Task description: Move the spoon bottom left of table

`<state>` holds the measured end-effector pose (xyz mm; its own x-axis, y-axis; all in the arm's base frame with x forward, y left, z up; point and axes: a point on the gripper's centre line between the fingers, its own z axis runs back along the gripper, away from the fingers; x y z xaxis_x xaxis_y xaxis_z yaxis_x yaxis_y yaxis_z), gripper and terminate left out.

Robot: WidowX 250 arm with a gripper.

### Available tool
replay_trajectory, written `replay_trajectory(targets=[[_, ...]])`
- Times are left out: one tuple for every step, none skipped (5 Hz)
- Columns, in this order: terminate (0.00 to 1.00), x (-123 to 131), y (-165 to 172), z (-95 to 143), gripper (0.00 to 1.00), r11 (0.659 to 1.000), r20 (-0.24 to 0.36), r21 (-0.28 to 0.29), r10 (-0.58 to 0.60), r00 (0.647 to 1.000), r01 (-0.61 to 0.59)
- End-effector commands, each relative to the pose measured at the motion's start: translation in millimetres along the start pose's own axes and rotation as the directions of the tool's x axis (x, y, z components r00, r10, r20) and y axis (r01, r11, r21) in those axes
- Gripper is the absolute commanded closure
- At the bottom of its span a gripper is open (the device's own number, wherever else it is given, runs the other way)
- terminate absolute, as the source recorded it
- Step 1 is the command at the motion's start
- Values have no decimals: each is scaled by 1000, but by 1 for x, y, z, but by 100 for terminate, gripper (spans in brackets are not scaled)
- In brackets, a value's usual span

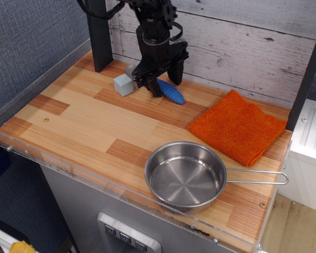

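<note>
The spoon lies at the back of the wooden table (84, 113). Its ribbed blue handle (173, 94) points right and toward the front, and only a sliver of the silver bowl (128, 69) shows behind the arm. My gripper (165, 83) is low over the middle of the handle. Its two black fingers (155, 88) stand one on each side of the handle, a little apart. I cannot see whether they touch it.
A grey cube (123, 84) sits just left of the gripper. An orange cloth (237, 126) lies at the right. A steel pan (184, 175) with a wire handle sits at the front right. A dark post (98, 34) stands at the back left. A clear acrylic rim (68, 163) edges the table.
</note>
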<state>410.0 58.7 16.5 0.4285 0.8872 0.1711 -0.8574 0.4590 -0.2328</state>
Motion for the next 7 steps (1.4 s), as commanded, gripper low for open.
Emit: replay_trajectory(targets=[[0, 1, -11, 20, 100, 999, 28, -37, -24, 999, 25], [0, 0, -16, 27, 100, 998, 35, -48, -32, 999, 34], [0, 3, -19, 40, 100, 996, 52, -83, -19, 998, 23], [0, 7, -25, 58, 100, 993, 82, -106, -34, 996, 43], [0, 4, -27, 79, 100, 988, 107, -146, -43, 993, 58], [0, -5, -21, 96, 100, 986, 105, -154, -52, 993, 68], [0, -18, -6, 116, 100, 985, 115, -159, -52, 992, 70]])
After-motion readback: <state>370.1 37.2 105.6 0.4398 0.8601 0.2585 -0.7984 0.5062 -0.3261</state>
